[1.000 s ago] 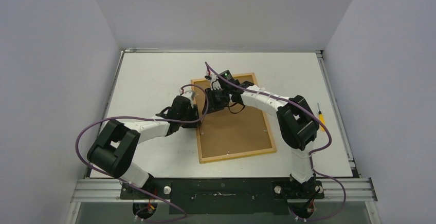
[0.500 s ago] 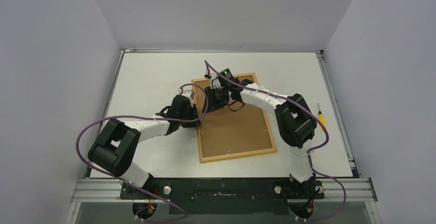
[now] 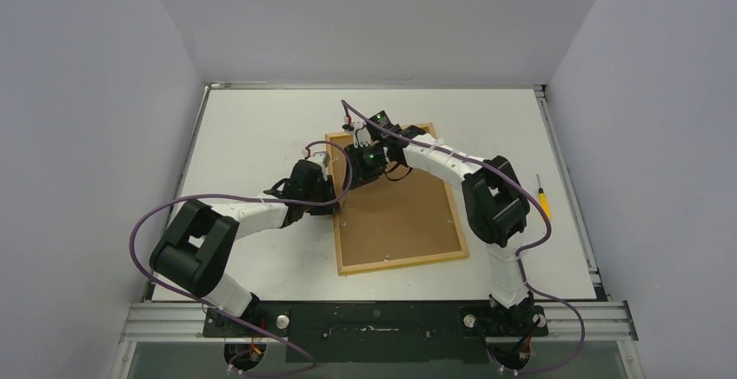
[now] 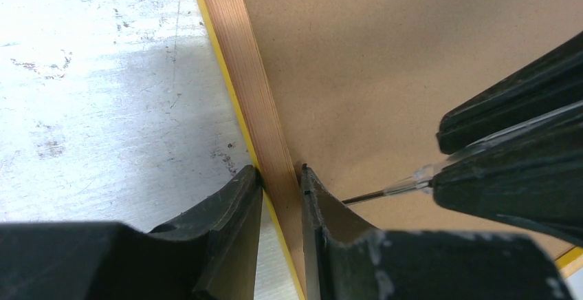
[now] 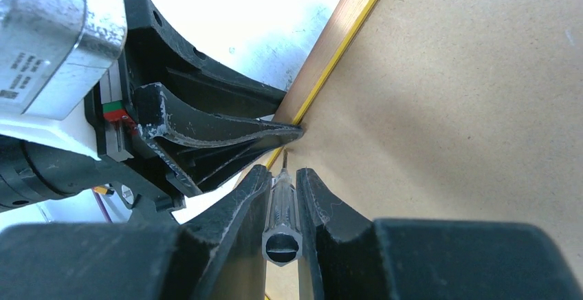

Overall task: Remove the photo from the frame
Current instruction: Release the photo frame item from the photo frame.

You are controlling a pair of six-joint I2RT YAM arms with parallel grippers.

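The frame (image 3: 400, 222) lies face down on the table, brown fibreboard backing (image 4: 357, 59) up, with a yellow edge showing under its wood rim (image 4: 247, 87). The photo is hidden beneath the backing. My left gripper (image 4: 280, 179) is shut on the frame's left rim, one finger outside and one on the backing. My right gripper (image 5: 282, 173) is shut on a clear-handled screwdriver (image 5: 282, 210). Its thin metal tip (image 4: 364, 197) points at the inner edge of the rim, right beside the left gripper's inner finger (image 5: 227, 131). In the top view both grippers meet partway along the frame's left rim.
A small yellow-handled screwdriver (image 3: 542, 198) lies on the white table (image 3: 252, 127) to the right of the frame. Purple cables loop over both arms. The table has raised edges and grey walls on three sides.
The left gripper's jaws have closed onto the frame's rim. The right arm has shifted slightly left with the screwdriver.
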